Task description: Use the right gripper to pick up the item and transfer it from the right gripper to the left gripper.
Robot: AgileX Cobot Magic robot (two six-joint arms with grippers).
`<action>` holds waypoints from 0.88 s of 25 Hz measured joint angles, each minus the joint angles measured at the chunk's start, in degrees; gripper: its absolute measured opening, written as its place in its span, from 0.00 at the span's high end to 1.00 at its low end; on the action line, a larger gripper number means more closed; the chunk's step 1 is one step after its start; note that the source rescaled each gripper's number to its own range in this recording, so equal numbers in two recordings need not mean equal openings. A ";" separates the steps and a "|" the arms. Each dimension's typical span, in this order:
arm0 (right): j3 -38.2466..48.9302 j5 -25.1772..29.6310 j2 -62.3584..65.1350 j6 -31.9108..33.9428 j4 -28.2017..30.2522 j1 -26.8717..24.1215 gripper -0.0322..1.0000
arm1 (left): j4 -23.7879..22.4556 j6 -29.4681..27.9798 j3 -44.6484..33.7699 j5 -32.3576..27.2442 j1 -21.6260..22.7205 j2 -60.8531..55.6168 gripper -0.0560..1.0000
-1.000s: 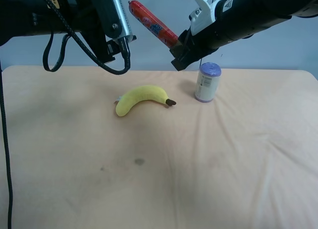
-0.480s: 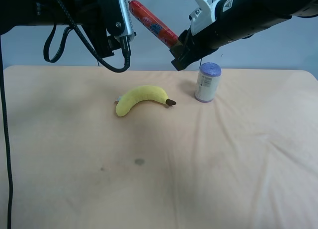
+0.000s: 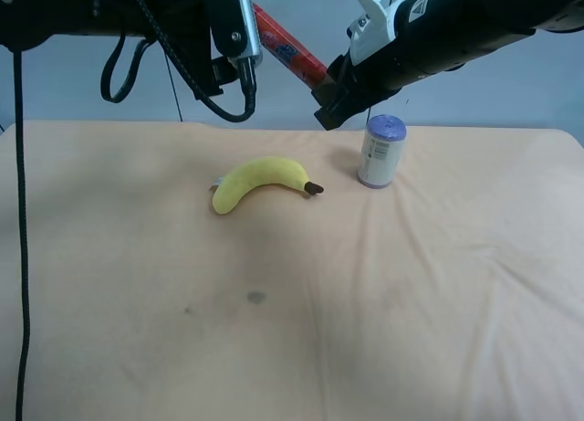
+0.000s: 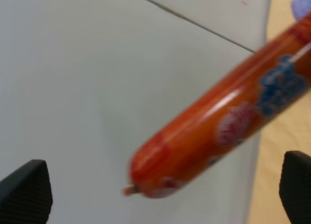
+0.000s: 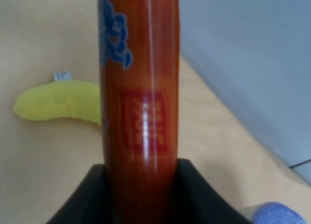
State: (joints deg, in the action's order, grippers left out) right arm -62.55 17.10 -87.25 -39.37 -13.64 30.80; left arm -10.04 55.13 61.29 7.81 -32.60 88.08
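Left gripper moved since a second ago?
Yes. The left gripper has shifted toward the exterior high view's right, nearer the can, and now overlaps the item's free end.

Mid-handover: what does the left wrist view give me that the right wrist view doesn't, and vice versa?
Left wrist only: the free rounded end of the sausage stick, with the open left gripper and its fingers clear of it on either side. Right wrist only: the right gripper shut on the stick's other end, and the yellow plush banana on the tablecloth. Both: the stick's red wrapper with blue markings, and a bit of the can with its purple top.
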 joint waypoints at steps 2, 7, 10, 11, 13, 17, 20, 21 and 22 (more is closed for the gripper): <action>0.00 -0.12 0.00 0.00 0.00 0.00 0.96 | -0.14 0.04 0.00 -0.01 -0.41 1.03 0.09; 0.00 -0.14 0.00 0.00 0.00 0.00 0.96 | -0.84 0.06 0.00 0.85 -1.22 2.11 0.09; 0.00 -0.18 0.00 0.00 0.00 0.00 0.96 | -0.89 0.11 0.00 2.98 -1.22 2.23 0.10; 0.00 -0.18 0.00 0.00 0.00 0.00 0.96 | -0.89 0.18 0.00 3.86 -1.22 2.23 0.10; 0.00 -0.18 0.00 0.00 0.00 0.00 0.96 | -0.89 0.23 0.00 5.70 -1.22 2.23 0.10; 0.00 -0.25 0.00 0.00 0.00 0.00 0.96 | -0.89 0.23 0.00 8.54 -1.54 2.23 0.10; 0.00 -0.31 0.00 0.05 0.00 0.00 0.96 | -0.91 0.36 0.00 9.74 -2.12 2.28 0.11; 0.00 -0.31 0.00 0.05 0.00 0.00 0.96 | -0.91 0.40 0.06 9.89 -2.29 2.37 0.11; 0.00 -0.36 0.00 0.05 0.00 0.00 0.96 | -0.91 0.40 0.31 10.03 -2.50 2.46 0.13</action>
State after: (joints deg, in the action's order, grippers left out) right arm -62.55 16.74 -87.25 -39.32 -13.64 30.80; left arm -10.95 55.52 61.60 17.84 -35.11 90.54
